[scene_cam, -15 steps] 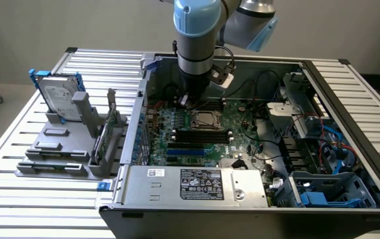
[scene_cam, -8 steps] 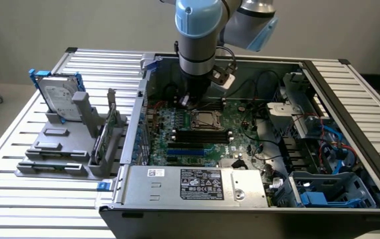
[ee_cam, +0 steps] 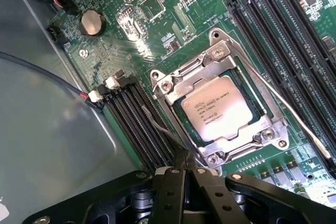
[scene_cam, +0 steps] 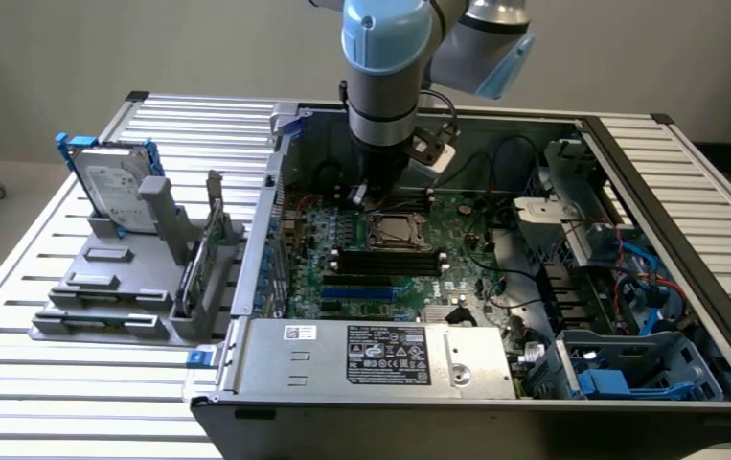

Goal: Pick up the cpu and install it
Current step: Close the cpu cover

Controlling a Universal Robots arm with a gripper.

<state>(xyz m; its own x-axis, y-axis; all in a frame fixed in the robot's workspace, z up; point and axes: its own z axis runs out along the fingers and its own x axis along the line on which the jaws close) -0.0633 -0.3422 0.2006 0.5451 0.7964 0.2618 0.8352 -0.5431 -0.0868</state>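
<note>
Jaws: my gripper [ee_cam: 181,157] is pressed fully together, fingertips meeting, with nothing between them. It hangs low over the motherboard [ee_cam: 157,9] inside the open computer case [scene_cam: 672,182], tips just short of the socket's nearest corner.

Just beyond the tips: the cpu [ee_cam: 219,107] lies flat in the socket, level with the board, ringed by the socket frame [ee_cam: 164,85]. A thin lever rod [ee_cam: 294,124] runs along one side of the frame. I cannot tell whether the frame is clamped down on the chip.

Look of the chip: small, square, a pale silver-grey metal lid with fine dark print in several lines, and a darker rim showing around the lid.

Handling, my estimate: light, thin and rigid. The smooth lid would likely slip under flat pads. The underside contacts are probably delicate, so the opposite edges look like the place for a hold, kept level.

Farther out: black memory slots [ee_cam: 142,124] flank the socket, and a coin cell [ee_cam: 92,23] sits past them. Well apart, outside the case on the exterior view's left, the hard drive [scene_cam: 116,182] stands upright in a grey rack [scene_cam: 97,287].
</note>
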